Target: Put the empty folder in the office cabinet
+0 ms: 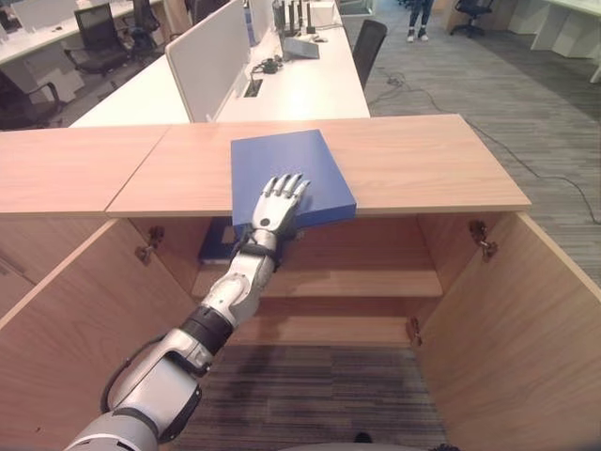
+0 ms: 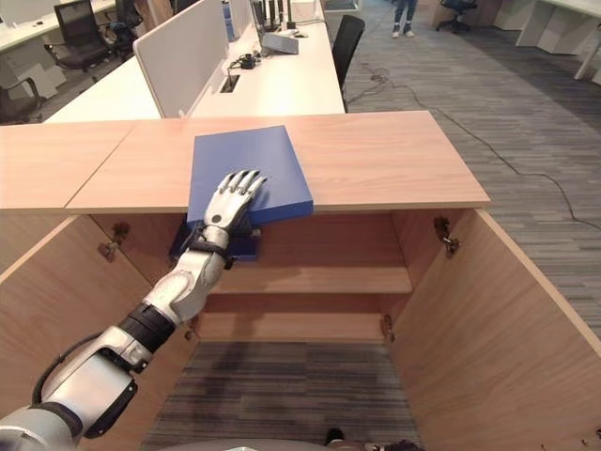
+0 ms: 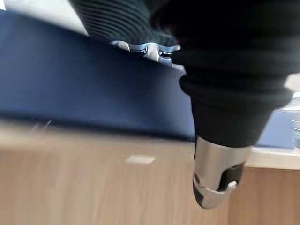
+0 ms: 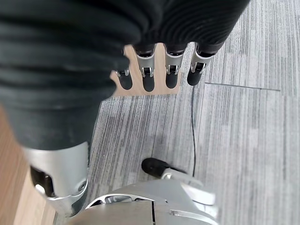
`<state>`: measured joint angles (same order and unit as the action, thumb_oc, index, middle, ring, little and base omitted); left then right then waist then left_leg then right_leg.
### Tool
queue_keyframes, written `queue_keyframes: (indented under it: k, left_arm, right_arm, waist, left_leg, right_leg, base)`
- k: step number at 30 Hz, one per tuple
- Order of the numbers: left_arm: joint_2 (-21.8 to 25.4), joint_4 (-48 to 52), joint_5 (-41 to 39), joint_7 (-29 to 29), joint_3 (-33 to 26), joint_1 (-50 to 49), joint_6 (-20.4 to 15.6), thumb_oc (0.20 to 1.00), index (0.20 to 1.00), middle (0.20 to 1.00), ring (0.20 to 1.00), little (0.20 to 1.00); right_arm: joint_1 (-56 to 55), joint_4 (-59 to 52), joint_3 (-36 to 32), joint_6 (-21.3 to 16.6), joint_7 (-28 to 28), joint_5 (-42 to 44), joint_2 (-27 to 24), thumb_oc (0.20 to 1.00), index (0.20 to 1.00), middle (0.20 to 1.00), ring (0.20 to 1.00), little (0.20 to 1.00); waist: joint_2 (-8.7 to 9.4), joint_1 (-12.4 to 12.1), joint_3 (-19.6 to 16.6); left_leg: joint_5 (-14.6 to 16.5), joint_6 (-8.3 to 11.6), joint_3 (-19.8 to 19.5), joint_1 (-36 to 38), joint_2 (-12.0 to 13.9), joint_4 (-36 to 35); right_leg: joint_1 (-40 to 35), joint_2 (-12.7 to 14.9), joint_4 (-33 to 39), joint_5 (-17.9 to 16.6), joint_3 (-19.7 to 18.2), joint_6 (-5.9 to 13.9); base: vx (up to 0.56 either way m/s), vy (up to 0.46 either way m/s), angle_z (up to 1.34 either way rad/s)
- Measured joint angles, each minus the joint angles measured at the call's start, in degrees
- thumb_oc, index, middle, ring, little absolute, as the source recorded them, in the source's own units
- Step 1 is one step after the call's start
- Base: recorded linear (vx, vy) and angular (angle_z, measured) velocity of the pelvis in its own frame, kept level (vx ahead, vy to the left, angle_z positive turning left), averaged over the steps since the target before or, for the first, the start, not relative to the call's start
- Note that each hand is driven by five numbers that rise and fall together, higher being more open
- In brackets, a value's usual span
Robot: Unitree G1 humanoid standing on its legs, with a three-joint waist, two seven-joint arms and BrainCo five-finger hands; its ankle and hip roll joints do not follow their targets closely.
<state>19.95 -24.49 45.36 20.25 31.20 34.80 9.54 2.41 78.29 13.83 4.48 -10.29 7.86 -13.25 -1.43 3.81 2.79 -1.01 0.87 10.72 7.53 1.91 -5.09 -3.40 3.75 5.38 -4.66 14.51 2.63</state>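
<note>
A blue folder (image 1: 300, 164) lies flat on the wooden top of the office cabinet (image 1: 432, 164), its near edge jutting past the front rim. My left hand (image 1: 273, 205) rests on the folder's near part with straight fingers spread over the cover. In the left wrist view the thumb (image 3: 213, 183) hangs below the folder (image 3: 93, 89), in front of the wood. The cabinet stands open underneath, with a mostly bare shelf (image 1: 366, 282). My right hand (image 4: 148, 75) hangs over the carpet, fingers relaxed and holding nothing.
Another blue folder (image 1: 214, 246) lies on the shelf's left end, below my wrist. Both cabinet doors (image 1: 526, 338) swing out towards me. White desks with a partition (image 1: 211, 56) and a chair (image 1: 368, 47) stand behind; a person's legs (image 1: 418, 19) show far back.
</note>
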Motion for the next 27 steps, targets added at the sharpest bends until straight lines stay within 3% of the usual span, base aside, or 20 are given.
queue_keyframes:
  k: [8,19,20,21,22,27]
  left_arm:
    - [-0.28,-0.25,-3.92,1.70,-2.31,-0.97,1.08,1.000,1.000,1.000,1.000,1.000]
    - [-0.26,-2.62,-3.26,3.05,-2.23,-1.02,1.95,1.000,1.000,1.000,1.000,1.000]
    - [-0.25,-2.88,-3.20,3.29,-2.23,-1.02,1.95,0.627,0.627,0.627,0.627,0.627]
    - [-0.23,-3.04,-2.32,3.43,-2.21,-1.02,2.01,0.351,0.351,0.351,0.351,0.351]
    - [-0.20,-3.38,-1.43,3.53,-2.10,-1.02,2.04,0.200,0.200,0.200,0.200,0.200]
    - [0.16,-4.92,1.81,5.62,-1.98,-0.15,2.76,0.200,0.200,0.200,0.200,0.200]
  right_arm:
    - [0.03,-0.21,-0.05,0.01,-0.95,0.00,0.07,1.000,1.000,1.000,1.000,1.000]
    - [0.04,-0.20,0.04,0.09,-0.96,-0.01,0.06,1.000,1.000,1.000,1.000,1.000]
    - [0.06,-0.21,0.03,0.08,-0.96,-0.01,0.06,1.000,1.000,1.000,1.000,1.000]
    - [0.06,-0.20,0.04,0.04,-0.96,-0.01,0.06,1.000,1.000,1.000,1.000,1.000]
    - [0.06,-0.21,0.05,0.00,-0.96,-0.01,0.07,1.000,1.000,1.000,1.000,1.000]
    - [0.01,-0.17,0.08,-0.06,-0.98,-0.01,0.06,1.000,1.000,1.000,1.000,1.000]
  waist:
    - [0.07,0.12,0.10]
    - [-0.06,0.16,0.87]
    - [-0.06,0.15,0.86]
    - [-0.05,0.20,0.85]
    - [-0.05,0.21,0.85]
    - [-0.07,0.30,0.53]
  left_leg:
    - [0.05,-0.06,0.03,0.43,0.03,0.00]
    - [0.26,-0.14,0.09,0.88,0.05,-0.02]
    - [0.25,-0.14,0.14,0.92,0.05,-0.01]
    - [0.25,-0.13,0.19,0.96,0.05,-0.01]
    - [0.25,-0.13,0.23,0.96,0.05,-0.01]
    - [0.25,-0.14,0.47,1.06,0.07,-0.02]
  right_leg:
    - [-0.37,-0.04,0.01,0.03,-0.05,-0.02]
    - [-0.69,-0.13,0.01,0.04,-0.32,-0.03]
    - [-0.71,-0.14,0.01,0.04,-0.38,-0.04]
    - [-0.71,-0.14,0.01,0.03,-0.42,-0.04]
    - [-0.71,-0.15,0.01,0.03,-0.45,-0.04]
    - [-0.72,-0.18,0.01,0.00,-0.69,-0.02]
  base:
    - [0.00,0.000,0.00]
    - [0.00,0.000,0.00]
    - [0.00,0.000,0.00]
    - [0.00,0.000,0.00]
    - [0.00,0.000,0.00]
    - [0.00,0.000,0.00]
